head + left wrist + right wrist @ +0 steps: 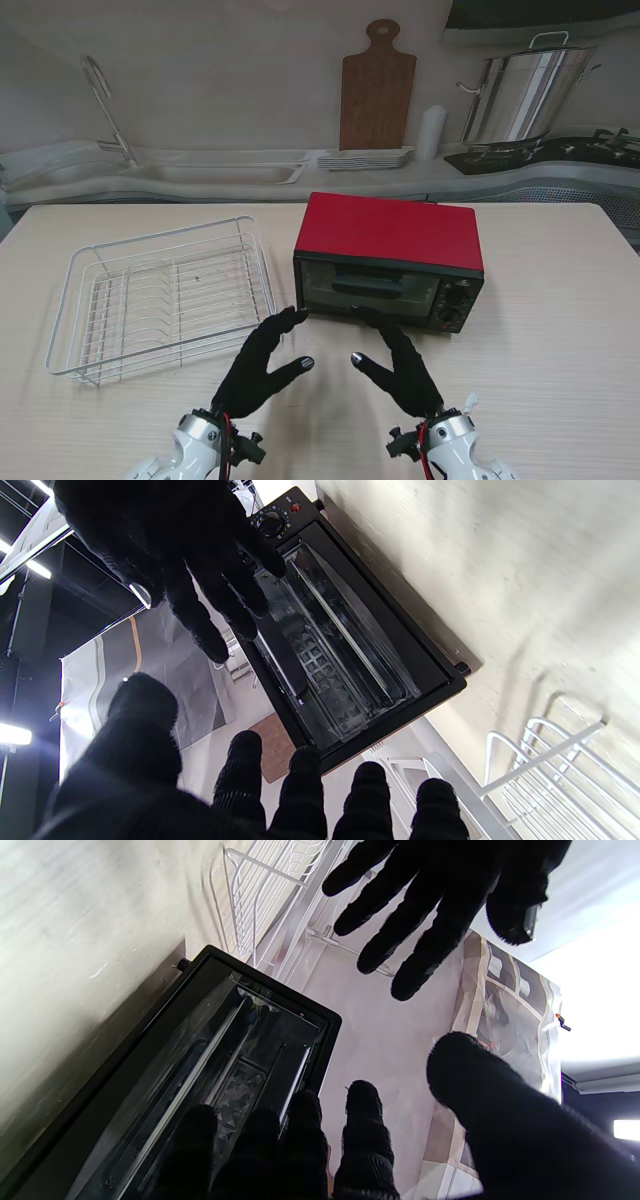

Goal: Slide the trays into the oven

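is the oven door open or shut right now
Shut. In the stand view the oven shows its glass door upright and flush with the front frame, and both wrist views show the glass closed over the racks.

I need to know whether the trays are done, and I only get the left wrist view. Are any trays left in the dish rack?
Observer: No. From the stand, the white wire dish rack holds no trays.
Operator: Where is it relative to the oven?
Observer: It is left of the red-topped oven, with a gap between them.
Operator: And my hands?
Observer: The left hand and the right hand are both open in front of the oven door. The right fingertips overlap the door's lower edge, but I cannot tell if they touch it.
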Available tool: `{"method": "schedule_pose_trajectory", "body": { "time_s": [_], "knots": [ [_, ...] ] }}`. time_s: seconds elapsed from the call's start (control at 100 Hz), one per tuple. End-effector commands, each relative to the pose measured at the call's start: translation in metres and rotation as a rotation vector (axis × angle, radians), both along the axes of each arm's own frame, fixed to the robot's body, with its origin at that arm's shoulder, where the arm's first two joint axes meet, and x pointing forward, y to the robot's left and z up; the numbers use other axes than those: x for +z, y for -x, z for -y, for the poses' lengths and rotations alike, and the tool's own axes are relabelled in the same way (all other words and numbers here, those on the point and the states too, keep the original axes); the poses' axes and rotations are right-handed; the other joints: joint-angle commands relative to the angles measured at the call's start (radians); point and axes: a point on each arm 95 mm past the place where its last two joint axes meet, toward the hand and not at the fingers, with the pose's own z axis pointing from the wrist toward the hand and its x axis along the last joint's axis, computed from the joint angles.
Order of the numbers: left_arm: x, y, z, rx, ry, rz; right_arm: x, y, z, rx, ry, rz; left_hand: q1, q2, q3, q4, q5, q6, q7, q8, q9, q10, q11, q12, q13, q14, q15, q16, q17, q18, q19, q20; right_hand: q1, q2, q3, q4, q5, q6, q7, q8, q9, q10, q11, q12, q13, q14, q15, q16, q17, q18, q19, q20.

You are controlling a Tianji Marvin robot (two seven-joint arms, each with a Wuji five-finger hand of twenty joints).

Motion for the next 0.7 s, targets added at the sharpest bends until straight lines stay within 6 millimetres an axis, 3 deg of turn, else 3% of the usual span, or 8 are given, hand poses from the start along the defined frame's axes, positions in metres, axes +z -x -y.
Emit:
{"method": "schedule_pose_trajectory", "body": {
  "time_s": [0.0, 0.69],
  "knots": [
    [0.0009, 0.0051, 0.0054, -0.009, 0.009, -0.003, -0.0022, 0.0041, -0.0015, 0.018, -0.007, -0.005, 0.013, 0.018, -0.009, 0.012, -0.033, -0.031, 0.008, -0.012, -0.023, -0.014, 0.007, -0.008, -0.016, -0.039, -0.018, -0.010, -0.003, -0.042, -0.045, -0.018, -0.048, 0.013, -0.033, 0.026, -0.028, -0.046, -0.024, -0.017, 0.005, -0.057, -0.016, -0.015, -0.051, -0.054, -0.010, -0.006, -0.009, -0.043, -0.032, -0.016],
    [0.0035, 0.0064, 0.0082, -0.016, -0.017, 0.014, -0.0002, 0.0030, 0.0021, 0.019, -0.029, 0.000, 0.011, 0.018, -0.006, 0.012, -0.029, -0.030, 0.007, -0.017, -0.020, -0.013, 0.006, -0.009, -0.017, -0.043, -0.020, -0.012, -0.004, -0.041, -0.041, -0.023, -0.047, 0.007, -0.044, 0.013, -0.024, -0.041, -0.031, -0.012, 0.006, -0.057, -0.024, -0.017, -0.055, -0.055, -0.011, -0.007, -0.009, -0.046, -0.045, -0.028]
  ]
}}
